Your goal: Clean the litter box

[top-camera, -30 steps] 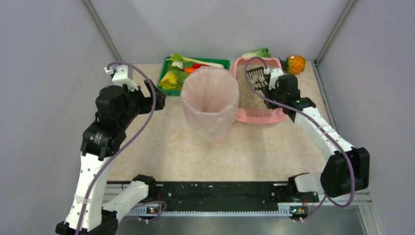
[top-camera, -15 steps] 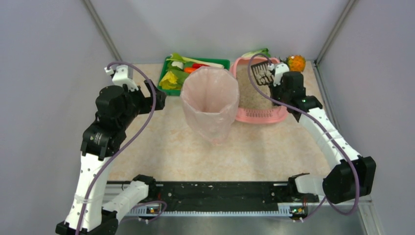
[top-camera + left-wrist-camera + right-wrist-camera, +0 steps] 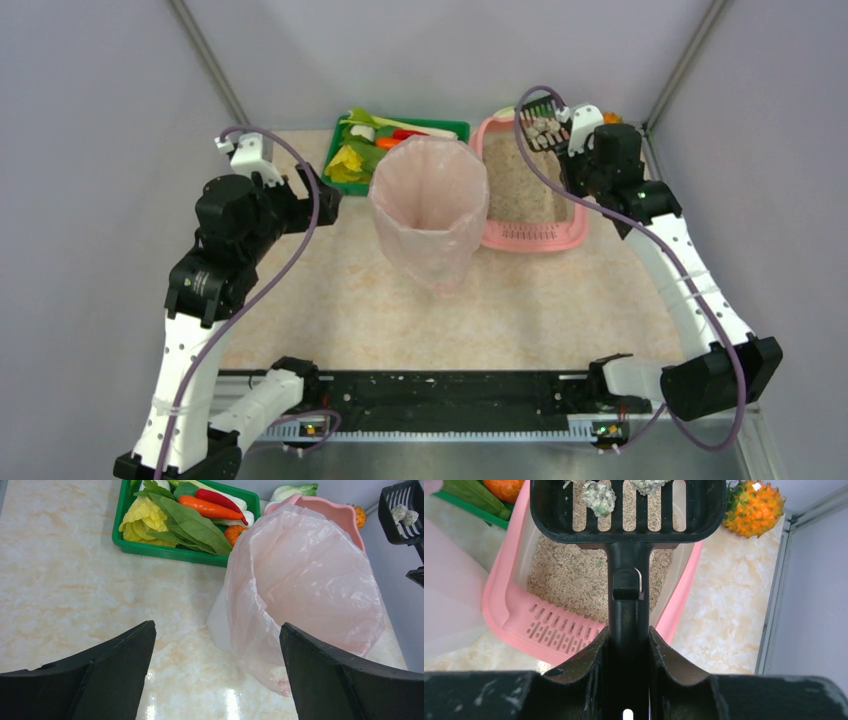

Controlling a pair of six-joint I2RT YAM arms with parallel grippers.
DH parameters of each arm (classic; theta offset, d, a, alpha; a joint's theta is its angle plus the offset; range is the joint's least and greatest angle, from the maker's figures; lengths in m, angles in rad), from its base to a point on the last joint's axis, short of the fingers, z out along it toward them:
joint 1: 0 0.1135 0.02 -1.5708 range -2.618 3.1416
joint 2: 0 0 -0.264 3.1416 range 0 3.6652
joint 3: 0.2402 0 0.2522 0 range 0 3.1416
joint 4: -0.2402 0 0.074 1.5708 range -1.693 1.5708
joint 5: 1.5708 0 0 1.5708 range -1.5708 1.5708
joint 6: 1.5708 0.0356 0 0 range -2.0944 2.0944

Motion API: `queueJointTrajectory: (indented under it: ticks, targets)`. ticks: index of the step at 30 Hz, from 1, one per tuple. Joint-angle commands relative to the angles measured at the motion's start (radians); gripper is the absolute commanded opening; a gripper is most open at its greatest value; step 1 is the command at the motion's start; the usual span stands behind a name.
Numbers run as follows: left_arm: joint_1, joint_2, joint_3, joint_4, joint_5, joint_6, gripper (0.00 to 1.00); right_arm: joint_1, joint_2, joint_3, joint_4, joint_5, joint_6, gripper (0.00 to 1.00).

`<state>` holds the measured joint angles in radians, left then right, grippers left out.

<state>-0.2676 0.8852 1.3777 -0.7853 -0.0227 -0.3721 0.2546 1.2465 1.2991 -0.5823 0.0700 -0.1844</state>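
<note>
The left tool (image 3: 217,650) gapes empty near the desk's left edge. The litter box (image 3: 530,236) sits at the far right corner: stiff, probably light, its litter loose, so take it by the rim. The right tool (image 3: 626,650) clamps the scoop (image 3: 626,565) by its handle above it.

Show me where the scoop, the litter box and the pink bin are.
scoop (image 3: 624,555), right wrist view, black neck below its head.
litter box (image 3: 530,236), top view, slotted near end.
pink bin (image 3: 437,262), top view, near outer wall.
</note>
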Motion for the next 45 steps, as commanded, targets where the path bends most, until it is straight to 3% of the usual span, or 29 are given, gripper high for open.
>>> queueJointTrajectory:
  ticks: [1, 7, 15, 27, 38, 45]
  targets:
    - [0.004, -0.014, -0.008, 0.053, 0.017, -0.008, 0.99, 0.009, -0.024, 0.108, -0.041, -0.032, -0.018, 0.00]
    - [0.004, -0.010, -0.010, 0.059, 0.018, -0.005, 0.99, 0.043, -0.017, 0.221, -0.116, -0.050, -0.018, 0.00]
    - [0.004, -0.010, -0.012, 0.064, 0.041, -0.002, 0.99, 0.183, 0.021, 0.365, -0.212, -0.016, -0.053, 0.00]
    - [0.004, -0.025, -0.016, 0.058, 0.036, 0.011, 0.99, 0.490, 0.153, 0.481, -0.324, 0.235, -0.206, 0.00]
    - [0.004, -0.034, -0.025, 0.058, 0.033, 0.022, 0.99, 0.655, 0.159, 0.414, -0.345, 0.522, -0.460, 0.00]
    - [0.004, -0.027, -0.029, 0.066, 0.032, 0.027, 0.99, 0.759, 0.109, 0.269, -0.170, 0.737, -0.755, 0.00]
